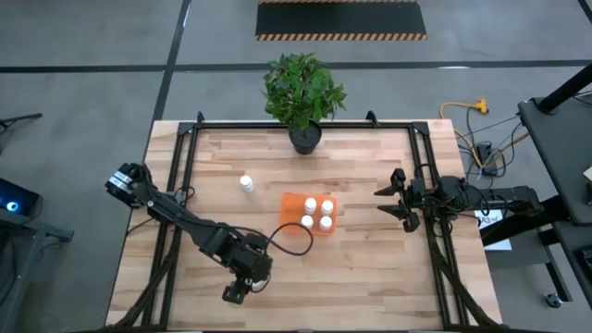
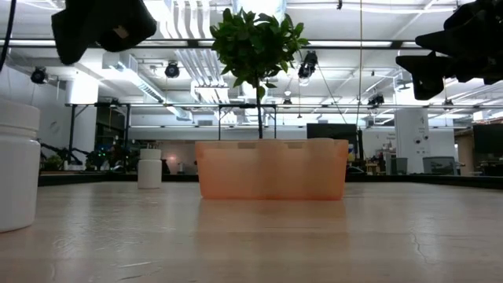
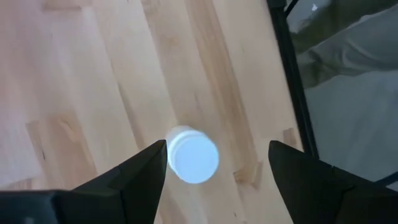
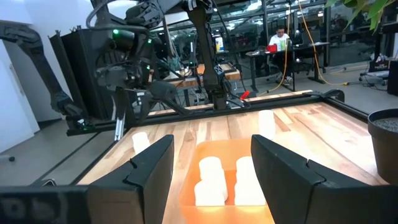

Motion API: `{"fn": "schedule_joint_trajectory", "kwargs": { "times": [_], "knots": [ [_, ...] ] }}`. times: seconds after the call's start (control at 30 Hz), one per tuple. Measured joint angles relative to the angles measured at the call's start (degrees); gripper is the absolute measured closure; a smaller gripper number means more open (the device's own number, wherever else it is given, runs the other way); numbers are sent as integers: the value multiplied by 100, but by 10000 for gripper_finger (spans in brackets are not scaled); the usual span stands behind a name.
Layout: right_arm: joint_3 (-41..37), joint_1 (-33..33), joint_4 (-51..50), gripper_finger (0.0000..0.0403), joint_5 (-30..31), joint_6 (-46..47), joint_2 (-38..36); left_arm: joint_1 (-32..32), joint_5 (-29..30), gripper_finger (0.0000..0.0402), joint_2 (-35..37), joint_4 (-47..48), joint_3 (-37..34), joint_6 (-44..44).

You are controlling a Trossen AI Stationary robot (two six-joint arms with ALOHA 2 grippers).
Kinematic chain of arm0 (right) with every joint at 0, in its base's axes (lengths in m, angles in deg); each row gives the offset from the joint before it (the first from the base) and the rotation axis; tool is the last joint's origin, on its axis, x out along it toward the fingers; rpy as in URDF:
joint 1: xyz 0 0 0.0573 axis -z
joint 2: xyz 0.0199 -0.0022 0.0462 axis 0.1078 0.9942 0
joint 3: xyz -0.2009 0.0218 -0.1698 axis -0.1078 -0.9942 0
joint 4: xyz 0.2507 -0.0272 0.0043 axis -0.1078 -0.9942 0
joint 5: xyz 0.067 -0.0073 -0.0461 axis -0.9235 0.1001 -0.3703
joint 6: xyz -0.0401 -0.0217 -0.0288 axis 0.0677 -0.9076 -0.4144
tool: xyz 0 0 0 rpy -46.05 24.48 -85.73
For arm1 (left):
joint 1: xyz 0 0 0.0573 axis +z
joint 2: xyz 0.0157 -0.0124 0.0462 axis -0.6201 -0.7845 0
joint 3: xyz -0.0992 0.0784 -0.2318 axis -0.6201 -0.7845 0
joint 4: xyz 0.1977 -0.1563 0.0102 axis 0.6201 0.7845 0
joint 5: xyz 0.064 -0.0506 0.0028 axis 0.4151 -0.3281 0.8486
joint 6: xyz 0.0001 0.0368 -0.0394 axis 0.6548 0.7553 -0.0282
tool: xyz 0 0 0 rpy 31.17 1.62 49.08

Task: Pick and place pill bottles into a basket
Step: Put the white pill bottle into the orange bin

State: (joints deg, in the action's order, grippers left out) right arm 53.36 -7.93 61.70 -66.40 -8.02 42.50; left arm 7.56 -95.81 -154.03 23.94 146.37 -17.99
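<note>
1. Four pill bottles (image 1: 318, 214) stand upright in a square cluster inside the basket (image 1: 290, 203), filling its half nearer the right arm; we see their white caps from above, and in the right wrist view they show as pale cylinders (image 4: 211, 168) inside the orange walls (image 4: 189, 177)
2. One more bottle (image 1: 246, 183) stands alone on the table (image 1: 370, 268), apart from the basket, on the side toward the plant (image 1: 302, 90)
3. Our sixth bottle (image 3: 193, 157) stands near the table's front edge, under the left gripper (image 1: 234, 293); the left wrist view looks down on its round cap between the two dark fingers (image 3: 134, 177), which are spread wide on either side and clasp nothing
4. The same bottle looms large at the edge of the low view (image 2: 17, 165), with the left arm's dark body above it
5. The right gripper (image 1: 394, 200) hangs over the table beside the basket, its fingers (image 4: 146, 171) parted wide with nothing between them
6. We can read no label, brand or writing on any bottle or on the basket
7. Beyond the table, the right wrist view shows a person seated at a desk (image 4: 280, 38)
</note>
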Motion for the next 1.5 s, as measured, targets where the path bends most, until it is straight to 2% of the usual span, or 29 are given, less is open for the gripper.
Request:
{"fn": "schedule_joint_trajectory", "kwargs": {
  "times": [0.2, 0.47, 0.73, 1.07, 1.5],
  "knots": [
    [0, -2, 0, 199, 0, -9, 0, 0, -114, 139, 47, 19, -304, -37],
    [0, -1, 0, 199, 0, -8, 0, -7, -97, 139, 50, -93, -313, 135],
    [0, -1, 0, 199, 1, -7, 4, -9, 184, 139, 9, -253, -383, 125],
    [0, -1, 0, 199, 0, -9, 7, -9, 178, 139, 9, -717, -656, 56],
    [0, 0, 0, 199, 2, -8, 17, -9, 198, 139, 7, -694, -748, 7]
  ]
}}
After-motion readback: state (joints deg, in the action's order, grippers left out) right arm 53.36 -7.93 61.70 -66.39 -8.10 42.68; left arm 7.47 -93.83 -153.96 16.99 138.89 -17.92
